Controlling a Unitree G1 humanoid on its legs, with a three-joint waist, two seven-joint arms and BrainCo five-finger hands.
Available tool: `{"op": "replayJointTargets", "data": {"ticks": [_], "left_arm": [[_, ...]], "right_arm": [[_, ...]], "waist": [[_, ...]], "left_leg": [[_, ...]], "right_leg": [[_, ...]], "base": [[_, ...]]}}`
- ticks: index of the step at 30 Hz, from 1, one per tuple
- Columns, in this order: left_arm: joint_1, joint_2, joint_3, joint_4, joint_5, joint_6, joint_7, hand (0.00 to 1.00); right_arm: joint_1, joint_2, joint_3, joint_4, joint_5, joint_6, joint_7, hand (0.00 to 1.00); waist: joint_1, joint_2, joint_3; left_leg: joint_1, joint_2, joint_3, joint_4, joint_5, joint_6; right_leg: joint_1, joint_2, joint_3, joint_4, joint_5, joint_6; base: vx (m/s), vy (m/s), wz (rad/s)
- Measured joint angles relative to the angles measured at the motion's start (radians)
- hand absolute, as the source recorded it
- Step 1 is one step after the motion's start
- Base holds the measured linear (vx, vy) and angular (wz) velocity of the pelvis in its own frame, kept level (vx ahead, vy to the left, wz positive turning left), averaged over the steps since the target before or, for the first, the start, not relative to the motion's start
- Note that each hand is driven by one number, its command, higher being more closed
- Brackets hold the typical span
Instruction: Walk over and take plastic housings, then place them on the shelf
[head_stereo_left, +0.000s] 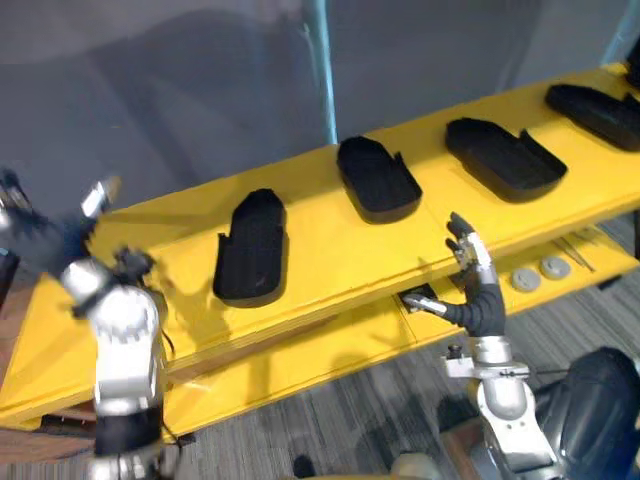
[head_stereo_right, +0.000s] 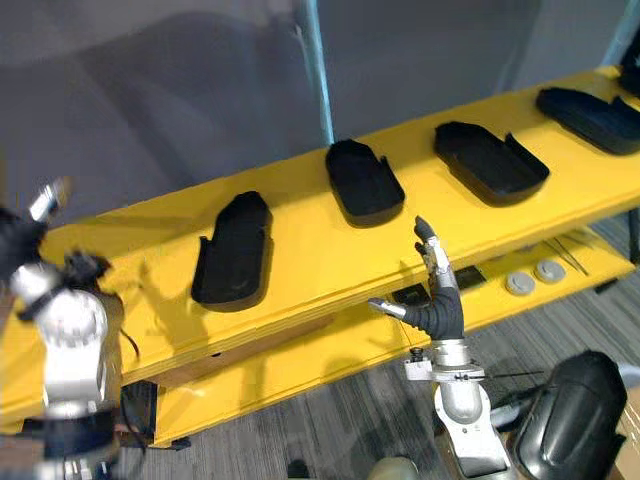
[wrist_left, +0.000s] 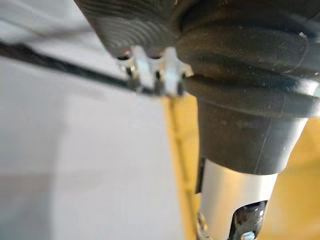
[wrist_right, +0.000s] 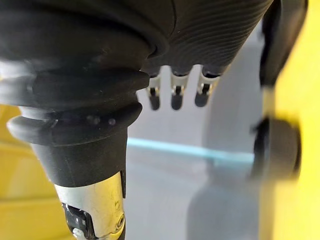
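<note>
Two grey round discs (head_stereo_left: 525, 279) (head_stereo_left: 554, 266) lie side by side; a light-blue vertical strip (head_stereo_left: 322, 70) divides the grey wall (head_stereo_left: 180, 90) above grey carpet (head_stereo_left: 340, 420).

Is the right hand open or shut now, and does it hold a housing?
Open and empty: the right hand has straight fingers pointing up and the thumb spread aside, in front of the yellow shelf.

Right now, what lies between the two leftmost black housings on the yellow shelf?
Nothing but bare yellow shelf top separates the leftmost housing from the next housing; both eye views show that stretch.
</note>
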Motion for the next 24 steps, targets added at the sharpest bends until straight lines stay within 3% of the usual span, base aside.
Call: {"op": "replayJointTargets", "data": {"ticks": [5,8,9,15,19,22,24], "left_arm": [[0.212,-0.068,0.003,-0.068,-0.132,-0.131,-0.222,0.0],[0.28,-0.11,0.015,-0.068,-0.175,-0.164,-0.278,0.0],[0.343,-0.222,0.036,-0.08,-0.426,-0.191,-0.412,0.0],[0.341,-0.222,0.034,-0.08,-0.426,-0.19,-0.416,0.0],[0.299,-0.22,0.026,-0.058,-0.41,-0.187,-0.426,0.0],[0.257,-0.214,0.027,-0.01,-0.263,-0.151,-0.38,0.0],[0.24,-0.198,0.027,0.053,-0.134,-0.08,-0.344,0.0]], "right_arm": [[0.002,0.017,0.025,-0.016,0.022,0.005,0.021,0.0],[0.003,0.034,0.028,-0.016,0.025,0.005,0.017,0.0],[-0.001,0.088,0.062,0.011,0.022,0.035,-0.07,0.0],[-0.003,0.088,0.059,0.023,0.03,0.034,-0.064,0.0],[-0.038,0.087,0.027,0.073,0.091,0.031,-0.019,0.0],[-0.072,0.09,0.019,0.079,0.15,0.022,0.044,0.0],[-0.124,0.094,0.048,0.108,0.175,0.001,0.093,0.0]], "waist": [[0.059,-0.006,-0.009],[0.068,-0.012,-0.022],[0.109,-0.109,-0.022],[0.107,-0.111,-0.018],[0.107,-0.102,0.027],[0.107,-0.092,0.056],[0.109,-0.095,0.062]], "left_leg": [[-0.001,-0.01,-0.046,0.0,-0.001,0.004],[-0.004,-0.014,-0.057,-0.007,0.006,0.003],[-0.018,-0.03,-0.101,-0.008,0.008,0.001],[-0.017,-0.03,-0.102,-0.006,0.008,0.001],[-0.016,-0.032,-0.101,0.011,0.01,0.003],[-0.02,-0.039,-0.096,0.009,0.015,0.01],[-0.022,-0.047,-0.084,0.007,0.014,0.013]], "right_leg": [[0.041,-0.007,-0.053,-0.033,0.0,0.001],[0.053,-0.013,-0.076,-0.048,0.003,0.006],[0.085,-0.023,-0.126,-0.068,0.012,0.01],[0.085,-0.023,-0.126,-0.065,0.012,0.01],[0.083,-0.029,-0.122,-0.043,0.012,0.009],[0.064,-0.041,-0.116,-0.023,0.013,0.011],[0.057,-0.051,-0.103,-0.022,0.018,0.02]], "base": [[-0.03,-0.001,0.31],[-0.01,0.011,0.17],[0.0,0.0,0.0],[0.0,0.0,0.0],[-0.02,0.002,-0.01],[-0.09,0.023,-0.05],[-0.07,0.045,-0.13]]}}
